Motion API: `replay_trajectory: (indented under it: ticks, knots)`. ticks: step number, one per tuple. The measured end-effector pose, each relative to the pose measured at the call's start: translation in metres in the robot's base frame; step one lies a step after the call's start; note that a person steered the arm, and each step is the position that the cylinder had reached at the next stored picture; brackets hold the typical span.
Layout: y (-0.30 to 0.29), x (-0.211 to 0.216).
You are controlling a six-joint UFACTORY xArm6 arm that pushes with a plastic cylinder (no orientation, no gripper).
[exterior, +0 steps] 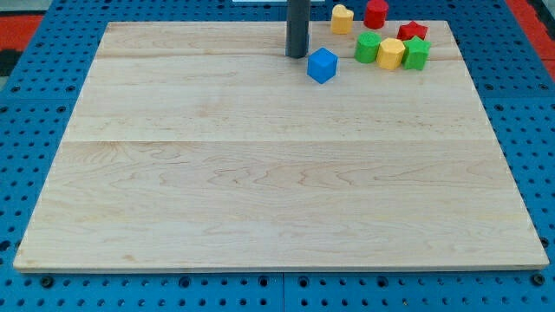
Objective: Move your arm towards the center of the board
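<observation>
My tip [297, 55] is the lower end of a dark rod that comes down at the view's top, a little right of the middle. It rests on the wooden board [260, 173] near its top edge. A blue cube [322, 65] lies just right of and slightly below the tip, a small gap between them. Further right lie a green block [368, 48], a yellow block [390, 54] and a green star-shaped block [416, 54]. Above them are a yellow heart-shaped block [342, 18], a red block [375, 13] and a red star-shaped block [413, 31].
The board lies on a blue pegboard table [35, 104] with rows of holes. A red patch [17, 26] shows at the view's top left corner and another at the top right.
</observation>
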State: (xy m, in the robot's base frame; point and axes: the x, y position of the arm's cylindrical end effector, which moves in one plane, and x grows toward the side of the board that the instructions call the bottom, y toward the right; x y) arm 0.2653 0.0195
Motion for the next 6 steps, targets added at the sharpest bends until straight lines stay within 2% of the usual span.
replay_trajectory:
  ticks: [1, 3, 4, 5, 6]
  knots:
    - [-0.040, 0.026]
    - [-0.022, 0.107]
    - [0.012, 0.133]
    - [0.067, 0.141]
    - [0.132, 0.131]
